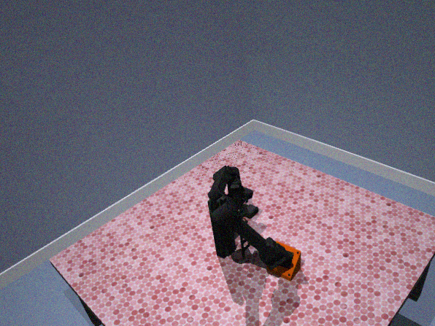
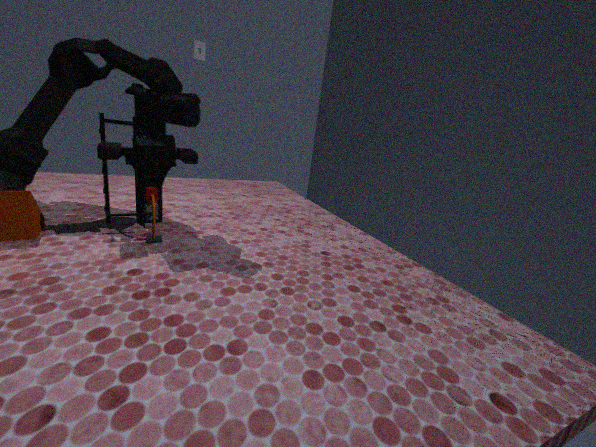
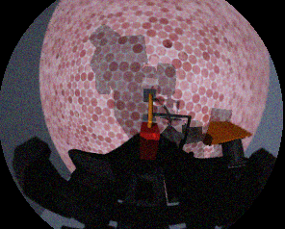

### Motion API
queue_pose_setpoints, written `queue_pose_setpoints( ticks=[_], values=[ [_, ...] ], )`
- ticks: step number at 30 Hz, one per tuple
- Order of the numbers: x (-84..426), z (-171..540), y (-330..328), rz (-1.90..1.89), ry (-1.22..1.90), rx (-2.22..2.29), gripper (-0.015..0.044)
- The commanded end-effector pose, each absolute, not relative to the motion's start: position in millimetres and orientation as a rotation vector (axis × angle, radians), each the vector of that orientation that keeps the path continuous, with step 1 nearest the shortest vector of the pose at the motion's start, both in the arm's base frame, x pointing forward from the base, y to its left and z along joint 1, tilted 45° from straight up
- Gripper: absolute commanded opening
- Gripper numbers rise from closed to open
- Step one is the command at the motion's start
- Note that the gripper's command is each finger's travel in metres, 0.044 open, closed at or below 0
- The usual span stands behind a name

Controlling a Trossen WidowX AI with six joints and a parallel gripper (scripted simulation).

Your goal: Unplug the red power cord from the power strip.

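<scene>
My gripper (image 2: 150,219) reaches straight down, with its dark fingers shut on a red plug-like block (image 2: 151,193) (image 3: 149,141). The block shows between the fingers at the bottom middle of the wrist view. A thin orange-yellow piece (image 2: 154,219) (image 3: 150,110) runs from the red block down to a small dark block (image 2: 153,239) (image 3: 149,94) on the table. The arm hides this spot in the top view. The power strip cannot be told apart from the dark arm parts, so whether the plug sits in a socket cannot be seen.
The arm's orange base (image 1: 296,259) (image 2: 19,215) (image 3: 226,133) stands on the pink dotted table (image 1: 153,254) (image 2: 320,329) (image 3: 212,63). A thin black frame (image 2: 105,184) (image 3: 186,130) stands between base and gripper, near thin dark lines on the table. Grey walls rise beyond.
</scene>
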State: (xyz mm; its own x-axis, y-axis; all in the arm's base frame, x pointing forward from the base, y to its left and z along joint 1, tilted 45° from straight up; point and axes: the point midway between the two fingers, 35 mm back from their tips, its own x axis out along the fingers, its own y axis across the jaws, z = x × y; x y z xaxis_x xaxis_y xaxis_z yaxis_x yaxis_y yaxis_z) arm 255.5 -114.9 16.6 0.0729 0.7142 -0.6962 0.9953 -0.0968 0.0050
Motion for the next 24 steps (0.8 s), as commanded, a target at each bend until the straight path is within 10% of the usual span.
queue_pose_setpoints(
  ticks=[1, 21, 24],
  values=[
    [256, 6, -132, -0.773, 1.664, 1.848, 0.0],
    [253, -13, -158, -0.776, 1.663, 1.849, 0.0],
    [254, -7, -146, -0.768, 1.674, 1.835, 0.0079]
  ],
)
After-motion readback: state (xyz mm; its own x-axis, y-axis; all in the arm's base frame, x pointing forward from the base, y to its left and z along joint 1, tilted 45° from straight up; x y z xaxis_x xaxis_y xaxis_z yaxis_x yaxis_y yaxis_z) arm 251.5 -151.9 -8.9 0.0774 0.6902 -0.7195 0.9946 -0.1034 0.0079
